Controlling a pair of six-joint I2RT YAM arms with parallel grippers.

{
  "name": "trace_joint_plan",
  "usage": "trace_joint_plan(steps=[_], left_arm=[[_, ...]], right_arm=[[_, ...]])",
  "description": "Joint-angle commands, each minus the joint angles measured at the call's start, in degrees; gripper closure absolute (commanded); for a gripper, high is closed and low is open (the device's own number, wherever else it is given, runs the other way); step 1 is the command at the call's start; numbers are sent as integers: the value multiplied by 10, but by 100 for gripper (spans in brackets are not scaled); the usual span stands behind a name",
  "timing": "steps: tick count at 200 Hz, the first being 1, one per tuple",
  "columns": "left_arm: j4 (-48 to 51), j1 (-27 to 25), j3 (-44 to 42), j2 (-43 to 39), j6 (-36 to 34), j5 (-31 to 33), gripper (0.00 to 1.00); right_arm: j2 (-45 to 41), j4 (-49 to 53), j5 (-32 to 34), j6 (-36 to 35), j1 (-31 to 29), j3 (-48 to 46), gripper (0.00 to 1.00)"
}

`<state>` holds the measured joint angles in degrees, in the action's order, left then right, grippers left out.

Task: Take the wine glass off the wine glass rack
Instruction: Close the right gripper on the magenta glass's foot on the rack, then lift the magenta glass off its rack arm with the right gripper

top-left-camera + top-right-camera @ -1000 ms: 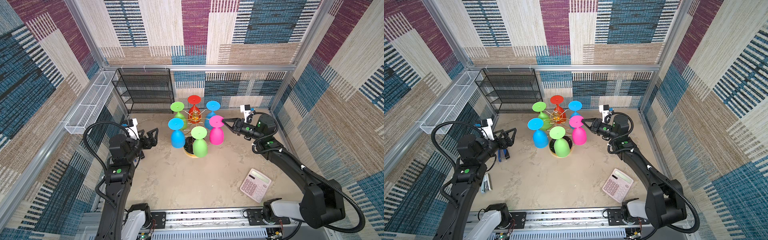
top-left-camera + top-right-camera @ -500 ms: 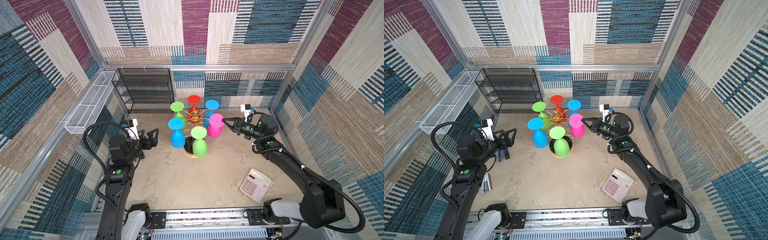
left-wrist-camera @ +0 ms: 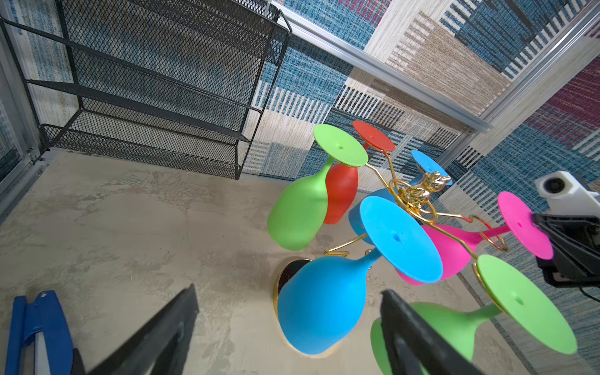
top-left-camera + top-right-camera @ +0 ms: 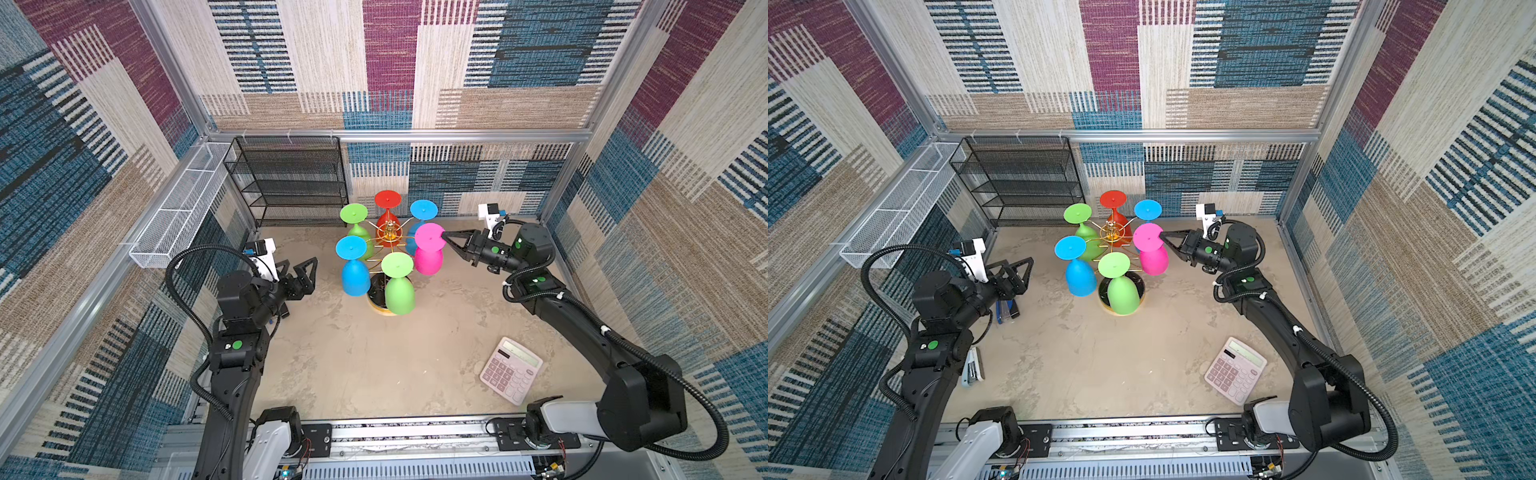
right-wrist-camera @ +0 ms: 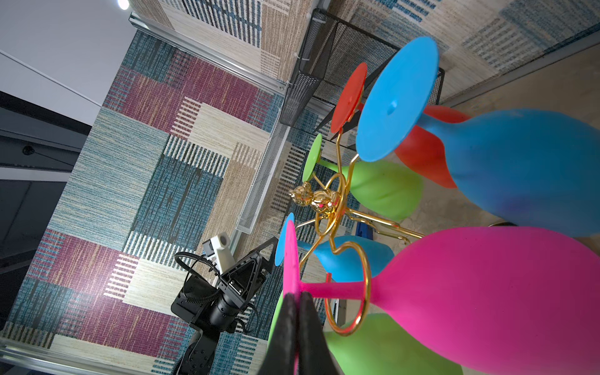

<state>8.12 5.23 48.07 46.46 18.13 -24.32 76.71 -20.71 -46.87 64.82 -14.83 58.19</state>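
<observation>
The gold wine glass rack (image 4: 390, 240) stands mid-table on its round black base (image 4: 375, 291), with several coloured glasses hanging upside down from its arms. The pink wine glass (image 4: 428, 261) hangs on the arm nearest the right. My right gripper (image 4: 444, 237) is shut on the rim of its foot disc. In the right wrist view that gripper (image 5: 297, 295) pinches the pink foot, and the stem (image 5: 334, 287) still passes through a gold loop (image 5: 366, 285). My left gripper (image 4: 306, 271) is open and empty, left of the blue glass (image 4: 355, 276) and apart from it.
A black mesh shelf unit (image 4: 291, 183) stands at the back left, and a white mesh basket (image 4: 178, 212) hangs on the left wall. A pink calculator (image 4: 511, 370) lies front right. A blue stapler (image 4: 1008, 309) and a pale one (image 4: 972, 368) lie by the left arm.
My right gripper has closed its jaws onto the rim of the pink glass's foot. The left arm has not moved.
</observation>
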Motion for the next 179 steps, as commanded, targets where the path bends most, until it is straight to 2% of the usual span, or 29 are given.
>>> trace_joint_plan(steps=[1, 179], left_arm=[[-4, 1, -2, -2, 6, -7, 10], [-7, 1, -6, -10, 11, -10, 9]], right_arm=[[4, -5, -2, -1, -9, 16, 100], [3, 43, 124, 2, -38, 29, 100]])
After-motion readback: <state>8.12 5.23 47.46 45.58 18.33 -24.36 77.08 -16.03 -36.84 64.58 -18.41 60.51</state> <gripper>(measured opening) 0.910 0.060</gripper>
